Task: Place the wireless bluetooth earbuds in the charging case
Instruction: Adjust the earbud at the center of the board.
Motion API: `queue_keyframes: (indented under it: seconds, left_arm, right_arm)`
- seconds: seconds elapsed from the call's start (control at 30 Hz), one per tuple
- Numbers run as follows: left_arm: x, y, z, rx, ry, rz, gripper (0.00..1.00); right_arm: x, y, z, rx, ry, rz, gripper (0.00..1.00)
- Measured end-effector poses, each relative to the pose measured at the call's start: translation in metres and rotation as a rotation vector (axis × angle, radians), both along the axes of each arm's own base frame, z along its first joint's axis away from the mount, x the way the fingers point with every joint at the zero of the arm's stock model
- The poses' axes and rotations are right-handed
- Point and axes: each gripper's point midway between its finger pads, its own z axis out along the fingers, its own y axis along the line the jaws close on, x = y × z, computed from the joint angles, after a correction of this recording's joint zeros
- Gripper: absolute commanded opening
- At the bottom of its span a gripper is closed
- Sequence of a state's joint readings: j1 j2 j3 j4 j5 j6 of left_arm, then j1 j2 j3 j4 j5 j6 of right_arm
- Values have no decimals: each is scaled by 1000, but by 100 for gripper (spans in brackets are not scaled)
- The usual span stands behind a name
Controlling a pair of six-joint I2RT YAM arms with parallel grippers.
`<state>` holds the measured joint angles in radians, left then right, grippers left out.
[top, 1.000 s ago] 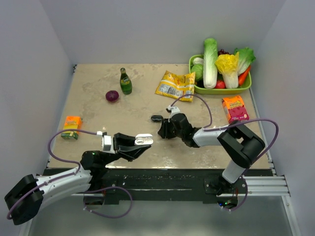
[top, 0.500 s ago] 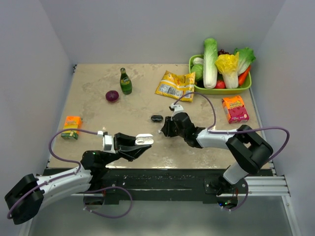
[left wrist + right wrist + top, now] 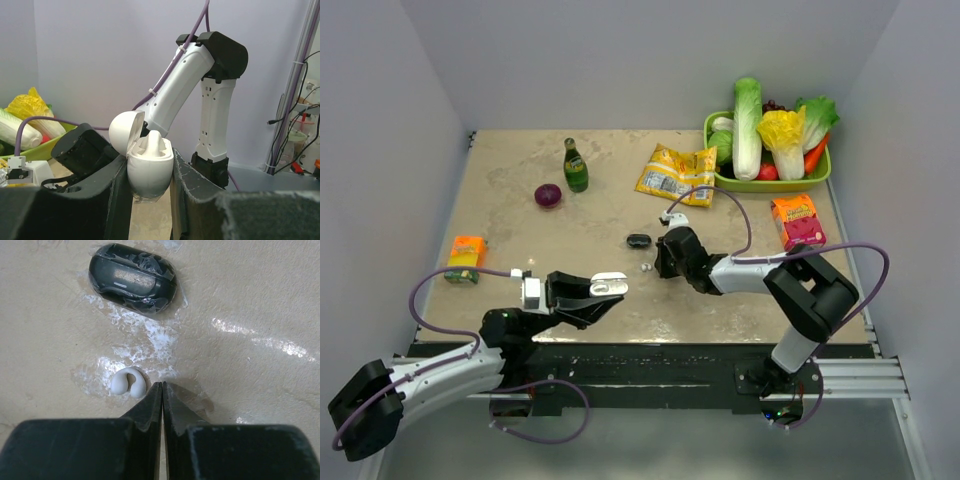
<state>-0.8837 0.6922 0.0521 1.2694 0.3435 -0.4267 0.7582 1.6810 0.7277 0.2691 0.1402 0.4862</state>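
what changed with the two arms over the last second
The right claw snapped shut on nothing: the white earbud lies loose beside its tips. The left claw kept its grip on the open charging case. The black case stayed put.

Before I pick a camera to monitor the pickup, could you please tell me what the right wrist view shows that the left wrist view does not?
Only the right wrist: one white earbud lying on the table just left of the shut right tool, not between its tips, with a dark film-wrapped case beyond it. Only the left wrist: the open charging case held in the left tool, lid up. Both: only the table.
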Motion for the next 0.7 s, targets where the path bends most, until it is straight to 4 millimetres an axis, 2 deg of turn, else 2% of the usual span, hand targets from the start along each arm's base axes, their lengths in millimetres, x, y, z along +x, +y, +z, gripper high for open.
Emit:
queue_keyframes:
  seconds: [0.3,0.7]
  left_arm:
    - [0,0,0,-1,-1,0,0]
    - [0,0,1,-2,-2,0,0]
  right_arm:
    - [-1,1,0,0,2,15,5]
    - [-17,17,0,8,8,74,5]
